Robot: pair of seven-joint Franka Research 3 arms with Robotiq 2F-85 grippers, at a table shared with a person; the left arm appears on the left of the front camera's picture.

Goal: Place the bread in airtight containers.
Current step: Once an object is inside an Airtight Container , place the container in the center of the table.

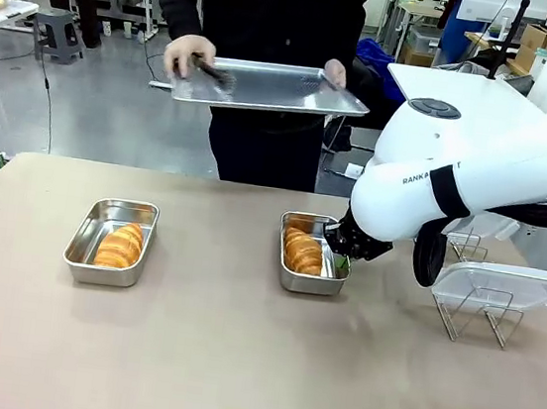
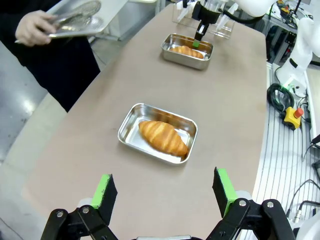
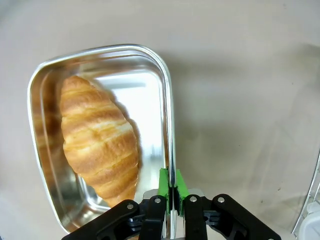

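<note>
Two steel containers stand on the table, each with one croissant inside. The left container (image 1: 84, 241) holds a croissant (image 1: 120, 246); in the left wrist view that container (image 2: 131, 120) and its croissant (image 2: 162, 137) lie ahead of my open left gripper (image 2: 165, 192), which hovers well short of them. The right container (image 1: 286, 266) holds the other croissant (image 1: 303, 251). My right gripper (image 1: 342, 258) is at its right wall. In the right wrist view its gripper (image 3: 171, 187) has the green pads pinched on the rim of the container (image 3: 100, 52), beside the croissant (image 3: 97, 137).
A person at the far side holds a flat perforated tray (image 1: 263, 86) and tongs (image 1: 210, 70) above the table edge. At the right stands a wire rack (image 1: 480, 315) carrying a clear lid (image 1: 503, 286). Bare tabletop lies between and in front of the containers.
</note>
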